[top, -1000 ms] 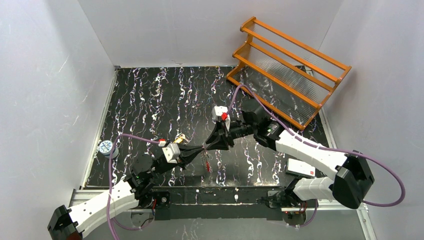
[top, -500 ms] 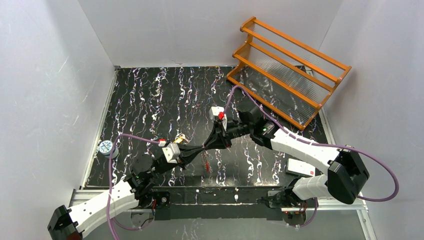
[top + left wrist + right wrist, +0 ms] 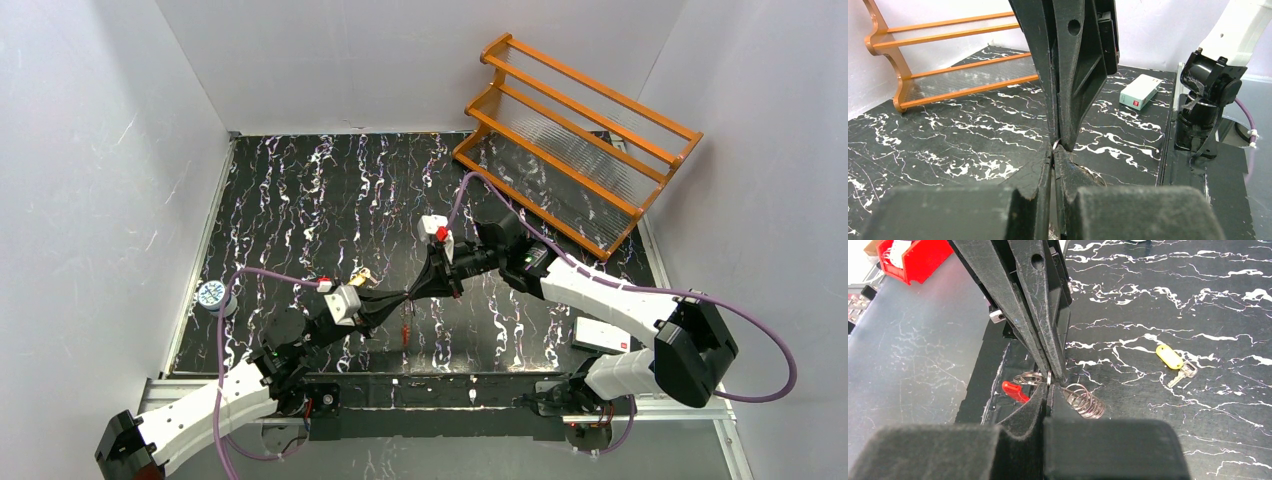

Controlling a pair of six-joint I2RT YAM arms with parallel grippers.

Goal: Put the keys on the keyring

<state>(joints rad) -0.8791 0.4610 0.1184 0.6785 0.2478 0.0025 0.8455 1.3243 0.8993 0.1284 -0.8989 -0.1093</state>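
Over the table's front middle my left gripper [image 3: 399, 300] and right gripper [image 3: 416, 291] meet tip to tip. Both are shut on the keyring [image 3: 1082, 400], a coil of thin silvery wire loops with a red piece [image 3: 1014, 391] that hangs below the tips [image 3: 406, 331]. In the right wrist view my right gripper [image 3: 1048, 386] pinches one loop, with the left fingers [image 3: 1018, 305] coming down from above. In the left wrist view my left gripper [image 3: 1053, 150] pinches the wire, and a loop [image 3: 1094, 173] shows beside it. One silvery key [image 3: 1184, 372] with a yellow tag [image 3: 1169, 356] lies on the table [image 3: 362, 276].
An orange rack [image 3: 575, 130] stands at the back right corner. A white box [image 3: 600, 335] lies near the right arm's base. A small round blue and white object [image 3: 212, 294] sits at the left edge. White walls enclose the black marbled table [image 3: 320, 190].
My right gripper has closed onto the keyring and edged left toward the left gripper. The hanging red piece has shifted slightly left. The left arm has stayed put.
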